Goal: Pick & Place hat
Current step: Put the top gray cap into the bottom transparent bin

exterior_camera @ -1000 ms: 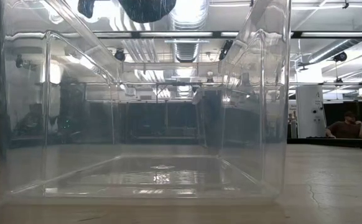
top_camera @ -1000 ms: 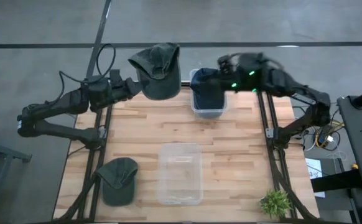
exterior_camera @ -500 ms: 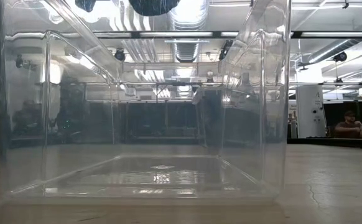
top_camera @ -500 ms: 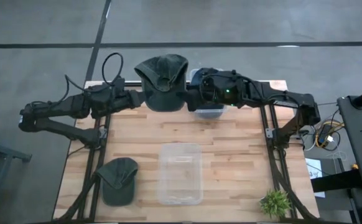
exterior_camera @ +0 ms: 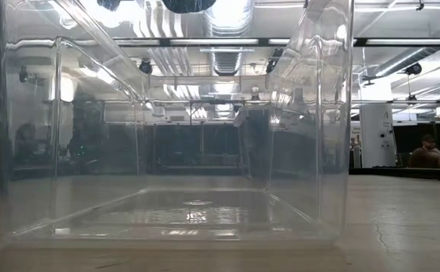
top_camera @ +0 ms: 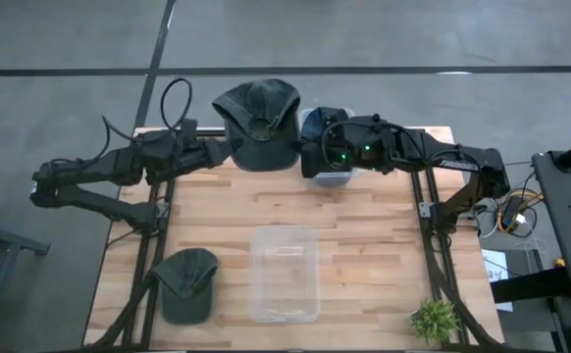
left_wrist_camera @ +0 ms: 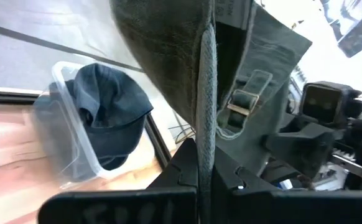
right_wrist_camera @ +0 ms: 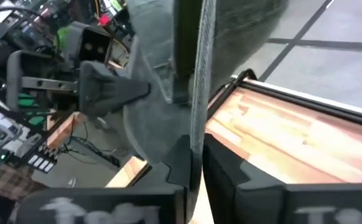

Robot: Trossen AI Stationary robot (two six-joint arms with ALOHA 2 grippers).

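- The olive hat [top_camera: 257, 125] hangs in the air above the far edge of the wooden counter [top_camera: 364, 245], held between the two arms.
- Left pincer [top_camera: 219, 150]: comes in from the left side and is pressed together on the hat's left edge — the left wrist view shows the fabric [left_wrist_camera: 206, 74] nipped between its two dark fingers [left_wrist_camera: 187, 168].
- Right pincer [top_camera: 305, 153]: reaches across from the right side and pinches the hat's right edge; in the right wrist view the hat [right_wrist_camera: 168, 81] runs down into the narrow gap between its fingers [right_wrist_camera: 221, 168].
- The hat's back strap and buckle [left_wrist_camera: 240, 102] face the left wrist camera.
- Just beside the held hat, at the far middle of the counter, stands a small clear tub [top_camera: 329, 177] with a dark blue cap [top_camera: 317, 126] inside it; the right arm passes over it. The left wrist view shows the same cap [left_wrist_camera: 109, 118] sitting in the tub [left_wrist_camera: 63, 134].
- A larger clear bin [top_camera: 285, 274] stands near the middle of the counter, toward its near edge, well apart from the held hat. It fills the low view [exterior_camera: 182, 151].
- A second dark green cap [top_camera: 186, 281] lies flat on the counter at the near left, just beside the large bin but apart from it.
- A small green plant [top_camera: 435, 319] sits at the near right corner.
- In the low view a person [exterior_camera: 429, 154] sits far off in the room at the right — clear of the counter.
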